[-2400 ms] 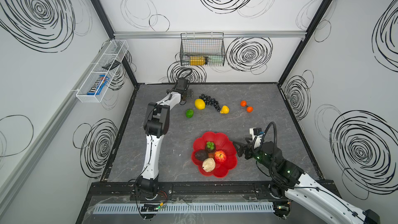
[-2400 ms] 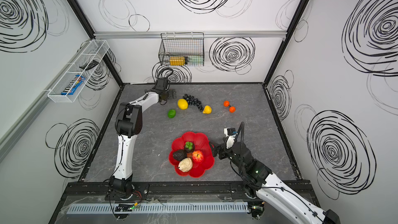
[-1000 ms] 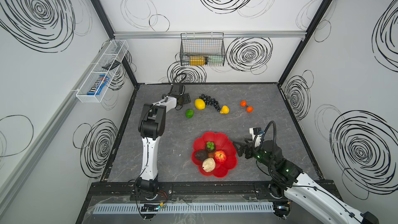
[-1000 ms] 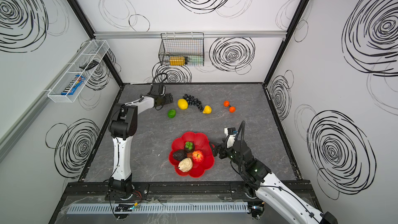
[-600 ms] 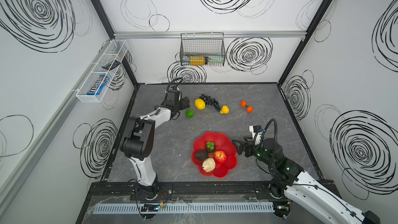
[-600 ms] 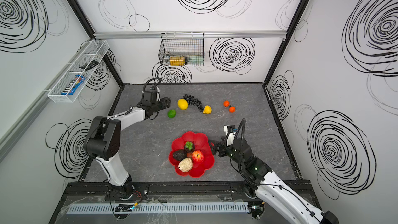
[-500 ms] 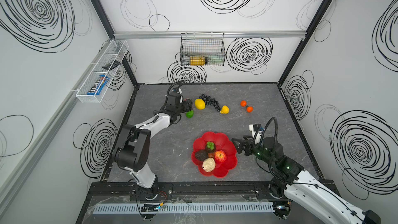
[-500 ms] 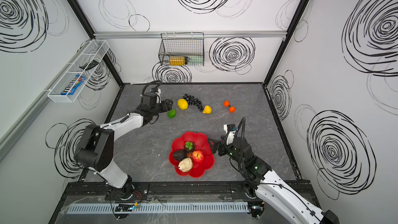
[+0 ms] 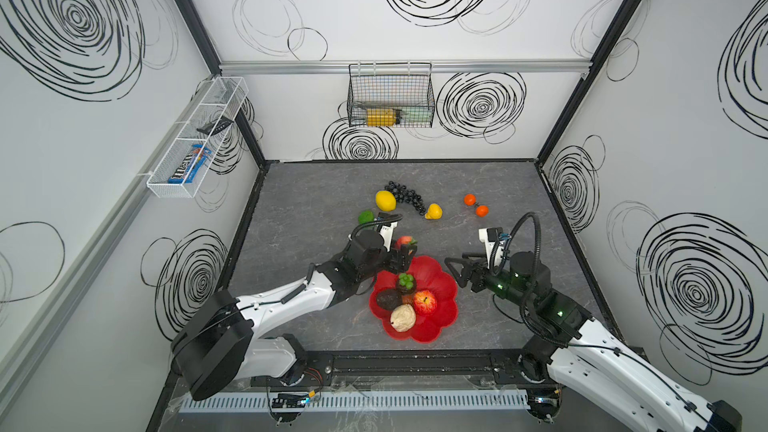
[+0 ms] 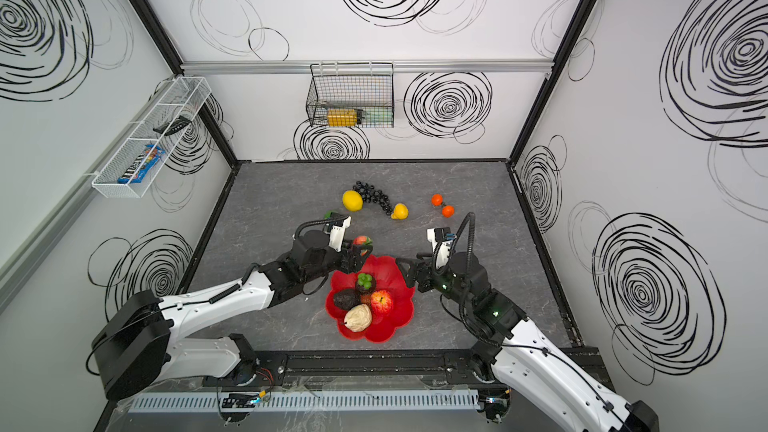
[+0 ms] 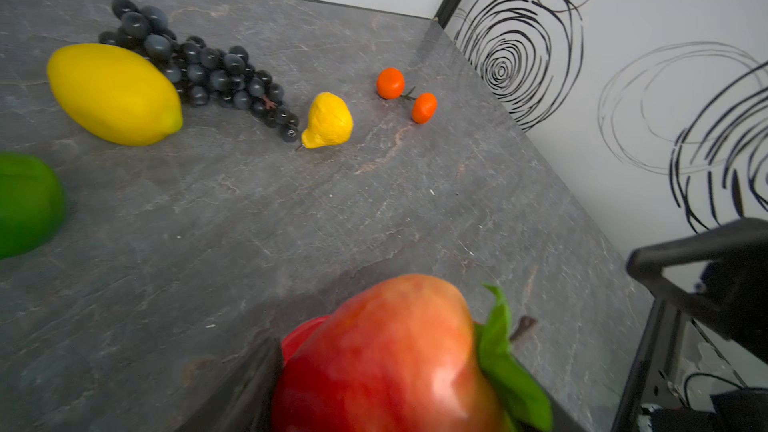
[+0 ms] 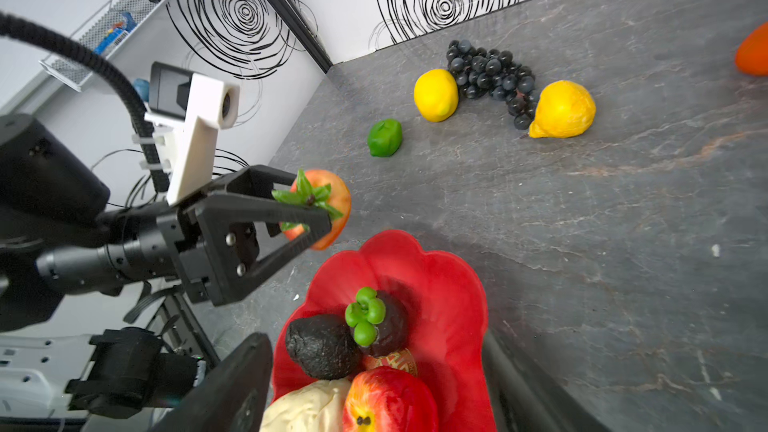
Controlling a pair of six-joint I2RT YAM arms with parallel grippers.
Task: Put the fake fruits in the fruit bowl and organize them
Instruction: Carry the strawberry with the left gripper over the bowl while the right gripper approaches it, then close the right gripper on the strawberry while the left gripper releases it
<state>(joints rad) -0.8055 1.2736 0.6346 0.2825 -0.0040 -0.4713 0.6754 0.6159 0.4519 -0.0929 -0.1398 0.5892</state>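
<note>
My left gripper (image 9: 405, 252) (image 10: 360, 252) is shut on a red-orange fruit (image 9: 406, 241) (image 10: 362, 240) (image 11: 386, 359) (image 12: 338, 201) with green leaves, just above the far left rim of the red fruit bowl (image 9: 440, 274) (image 10: 395, 280) (image 12: 449, 284). A mangosteen (image 12: 382, 322), an avocado (image 12: 322, 344), a beige lumpy fruit (image 12: 307, 409) and a red apple (image 12: 390, 401) lie in the bowl. My right gripper (image 9: 454, 274) (image 10: 405, 274) (image 12: 374, 340) stands open and empty at the bowl's right rim. On the table behind lie a lime (image 9: 365, 216), a lemon (image 9: 385, 200), black grapes (image 9: 407, 197), a small yellow pear and two small tomatoes.
A black wire basket (image 9: 390, 95) with a yellow container hangs on the back wall. A white mesh basket (image 9: 195, 139) with a blue packet is fixed to the left wall. Walls close the table on three sides.
My left arm has swung from the back left corner, past the lime, to the bowl's far rim with the red-orange fruit in its jaws. The right arm has barely moved.
</note>
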